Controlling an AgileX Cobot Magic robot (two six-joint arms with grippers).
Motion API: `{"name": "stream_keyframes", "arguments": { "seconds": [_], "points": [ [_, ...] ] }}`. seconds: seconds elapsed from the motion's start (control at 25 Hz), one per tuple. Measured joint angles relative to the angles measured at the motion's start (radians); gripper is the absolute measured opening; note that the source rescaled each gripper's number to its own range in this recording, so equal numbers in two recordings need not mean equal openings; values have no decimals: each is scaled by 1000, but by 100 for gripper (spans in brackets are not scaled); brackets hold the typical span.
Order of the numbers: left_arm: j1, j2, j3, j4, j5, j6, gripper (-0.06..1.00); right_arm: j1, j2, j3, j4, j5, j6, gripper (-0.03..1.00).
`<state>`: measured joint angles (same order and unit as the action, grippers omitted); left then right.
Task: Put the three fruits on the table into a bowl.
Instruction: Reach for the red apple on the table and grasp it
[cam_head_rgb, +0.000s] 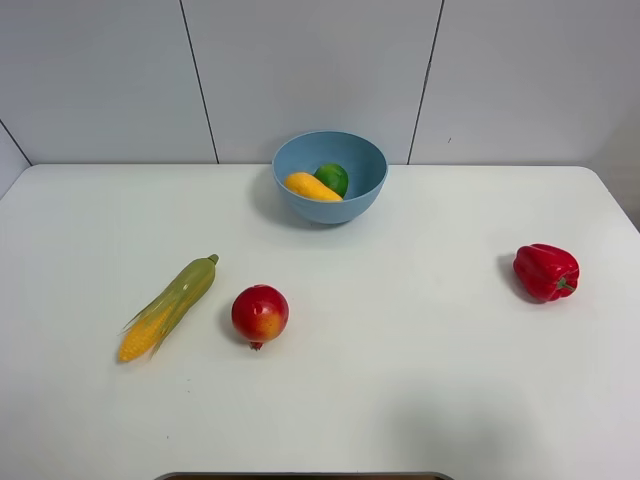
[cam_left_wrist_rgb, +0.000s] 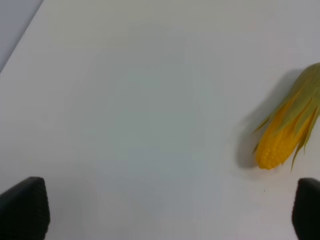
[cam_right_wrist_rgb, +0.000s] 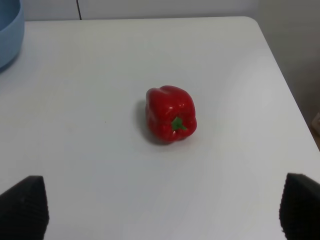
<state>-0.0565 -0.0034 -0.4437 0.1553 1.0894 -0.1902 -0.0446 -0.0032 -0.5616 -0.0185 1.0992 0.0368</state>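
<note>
The light blue bowl (cam_head_rgb: 330, 177) stands at the back middle of the white table (cam_head_rgb: 420, 380). The yellow mango (cam_head_rgb: 312, 187) and the green lime (cam_head_rgb: 332, 178) lie inside it. The round red fruit with yellow blush (cam_head_rgb: 260, 314) sits on the table, front left of the bowl. Neither arm shows in the exterior high view. My left gripper (cam_left_wrist_rgb: 170, 212) is open and empty above bare table, with the corn tip beside it. My right gripper (cam_right_wrist_rgb: 162, 210) is open and empty, with the bell pepper ahead of it. The bowl's rim (cam_right_wrist_rgb: 9, 37) shows in the right wrist view.
A green-husked yellow corn cob (cam_head_rgb: 170, 305) lies left of the red fruit; it also shows in the left wrist view (cam_left_wrist_rgb: 290, 127). A glossy red bell pepper (cam_head_rgb: 545, 271) sits at the right; it also shows in the right wrist view (cam_right_wrist_rgb: 171, 114). The table's right edge is near it.
</note>
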Motion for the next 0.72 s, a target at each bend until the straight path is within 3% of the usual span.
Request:
{"name": "stream_keyframes", "arguments": {
  "seconds": [0.72],
  "points": [
    [0,0,-4,38,-2,7,100,0,0,0,0,0,0,84]
  ]
}}
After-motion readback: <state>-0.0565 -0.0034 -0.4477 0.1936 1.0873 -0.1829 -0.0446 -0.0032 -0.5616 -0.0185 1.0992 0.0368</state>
